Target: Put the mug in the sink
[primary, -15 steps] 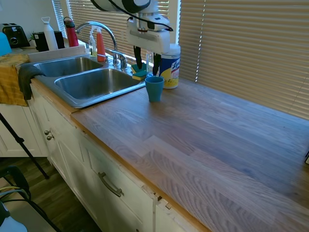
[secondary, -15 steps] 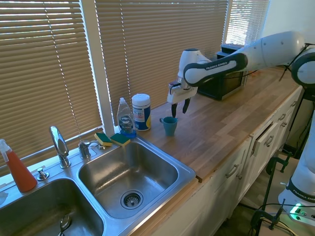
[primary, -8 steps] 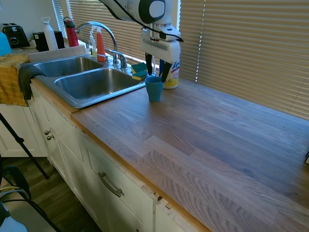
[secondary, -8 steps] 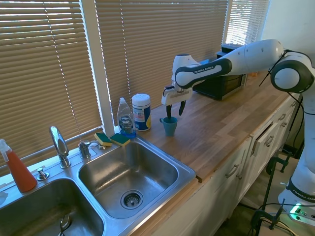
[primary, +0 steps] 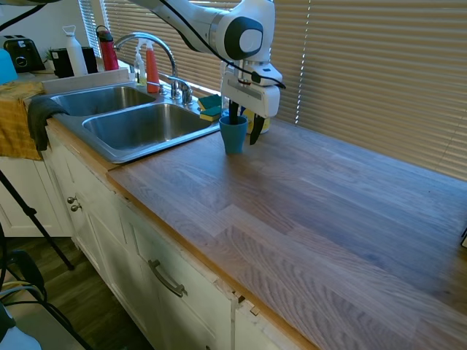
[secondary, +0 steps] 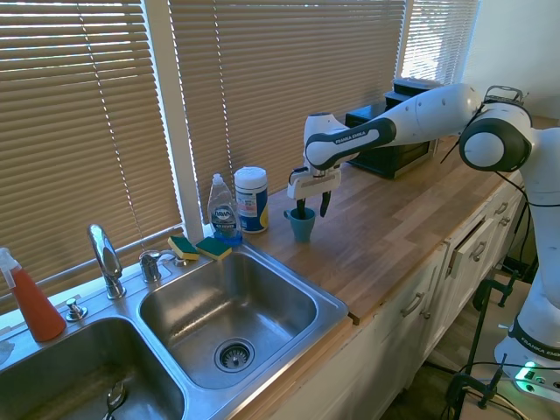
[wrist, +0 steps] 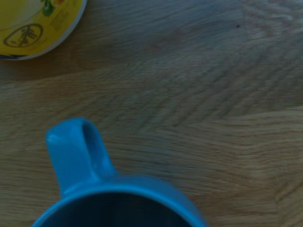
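Gripper [primary: 243, 125] straddles the rim of the upright teal mug [primary: 233, 135] on the wooden counter [primary: 306, 204], fingers spread, one inside the cup and one outside its wall, the sink [primary: 142, 125] lying just beside toward the faucet [primary: 152, 45].

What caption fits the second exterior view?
End effector straddling the rim of a blue mug beside the sink.
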Tool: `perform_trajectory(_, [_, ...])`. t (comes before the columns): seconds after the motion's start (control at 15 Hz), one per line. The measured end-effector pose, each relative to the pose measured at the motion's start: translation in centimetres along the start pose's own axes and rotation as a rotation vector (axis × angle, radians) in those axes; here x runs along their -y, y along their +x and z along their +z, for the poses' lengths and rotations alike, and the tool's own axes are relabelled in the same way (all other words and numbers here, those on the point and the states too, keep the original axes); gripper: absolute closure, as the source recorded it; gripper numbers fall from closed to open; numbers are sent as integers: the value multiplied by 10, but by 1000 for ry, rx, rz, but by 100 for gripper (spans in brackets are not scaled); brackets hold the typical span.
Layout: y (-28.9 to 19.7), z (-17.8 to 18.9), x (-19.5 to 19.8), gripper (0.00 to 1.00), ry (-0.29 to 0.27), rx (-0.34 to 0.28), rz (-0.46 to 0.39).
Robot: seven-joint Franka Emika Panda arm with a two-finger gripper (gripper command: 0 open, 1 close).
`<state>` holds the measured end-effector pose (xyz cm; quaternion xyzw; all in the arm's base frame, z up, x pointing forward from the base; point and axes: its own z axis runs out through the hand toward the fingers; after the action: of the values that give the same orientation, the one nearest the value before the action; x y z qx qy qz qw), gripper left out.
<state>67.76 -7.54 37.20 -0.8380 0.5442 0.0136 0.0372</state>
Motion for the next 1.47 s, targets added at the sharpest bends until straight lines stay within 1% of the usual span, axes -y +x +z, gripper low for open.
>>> perform_trajectory(0.47, [1, 11, 0, 100, -11, 10, -1])
perform_trajectory(1.13, [-7, 11, 8, 100, -1, 13, -26])
perform_trajectory(1.33, [-9, 7, 10, 100, 9, 7, -64])
perform_trajectory(1.47, [-18, -4, 14, 100, 25, -12, -112])
